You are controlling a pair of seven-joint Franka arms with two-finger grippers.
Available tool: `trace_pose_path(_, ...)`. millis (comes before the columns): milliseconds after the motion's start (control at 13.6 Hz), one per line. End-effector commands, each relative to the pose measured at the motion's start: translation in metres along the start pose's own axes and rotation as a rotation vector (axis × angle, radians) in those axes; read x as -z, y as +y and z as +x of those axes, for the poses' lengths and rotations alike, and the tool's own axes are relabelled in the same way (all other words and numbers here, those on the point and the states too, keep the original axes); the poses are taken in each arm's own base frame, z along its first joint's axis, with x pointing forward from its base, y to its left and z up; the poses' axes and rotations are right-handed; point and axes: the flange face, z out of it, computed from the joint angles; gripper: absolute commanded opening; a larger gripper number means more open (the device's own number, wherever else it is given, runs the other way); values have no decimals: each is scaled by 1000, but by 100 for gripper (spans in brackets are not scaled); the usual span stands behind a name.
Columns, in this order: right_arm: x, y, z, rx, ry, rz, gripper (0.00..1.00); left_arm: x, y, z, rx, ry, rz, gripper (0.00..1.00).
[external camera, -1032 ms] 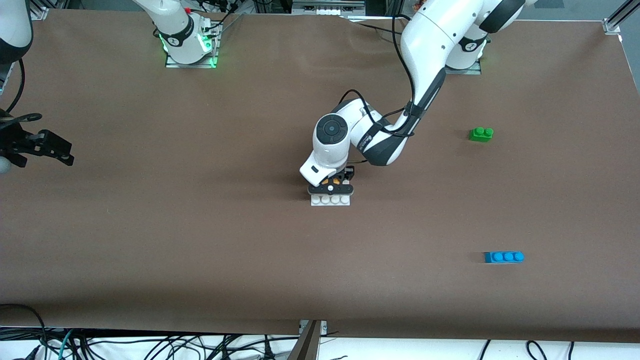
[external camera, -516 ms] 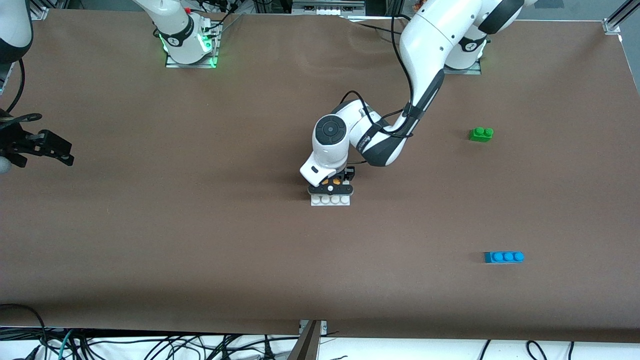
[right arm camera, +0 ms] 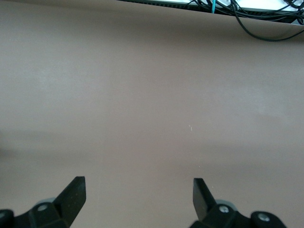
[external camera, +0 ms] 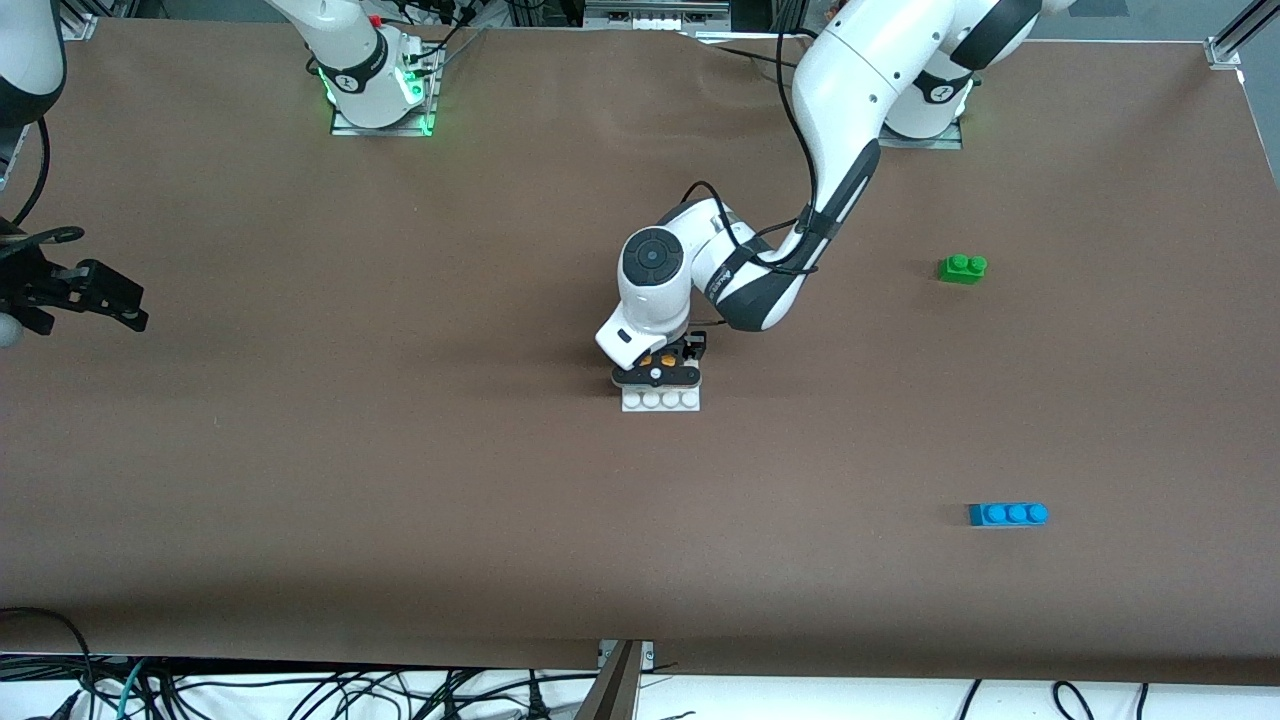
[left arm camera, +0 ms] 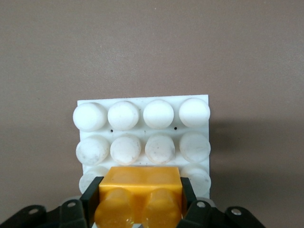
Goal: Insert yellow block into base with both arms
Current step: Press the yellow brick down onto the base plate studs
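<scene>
Brown table (external camera: 300, 480) (cables (external camera: 300, 690) along edge)

My front camera sits high across the table (external camera: 400, 480) and looks down at both arms, whose bases line the top of its frame, so it takes in the whole brown surface. My left wrist camera hangs close over the base (left arm camera: 142, 133) at table centre, with the yellow block (left arm camera: 140, 199) filling the bottom of its frame; this patch also appears mid-frame in the front view. My right wrist camera faces bare table, with cables (right arm camera: 247, 14) at its upper edge.
</scene>
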Motion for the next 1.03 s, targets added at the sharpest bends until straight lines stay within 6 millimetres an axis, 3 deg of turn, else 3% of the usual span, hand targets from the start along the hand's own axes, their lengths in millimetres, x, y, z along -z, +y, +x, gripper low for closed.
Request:
trace_pose_path(0,1,-1,-2,2,4,1,100,-3,4,-2,0,13,25,46)
trace_pose_path(147,2,-1,-2,2,5,1,100,-2,5,-3,0,13,24,64)
trace_pose_path(221,0,-1,-2,2,2,1,100,-3,5,-3,-1,12,25,98)
trace_pose_path(664,0,0,-2,1,2,1,100,11,-1,2,13,10,31,100)
trace_pose_path(737,0,-1,-2,1,3,6,100,19,-5,3,15,2,45,100)
trace_pose_path(959,1,-1,-2,1,3,6,100,70,-19,15,48,11,44,100)
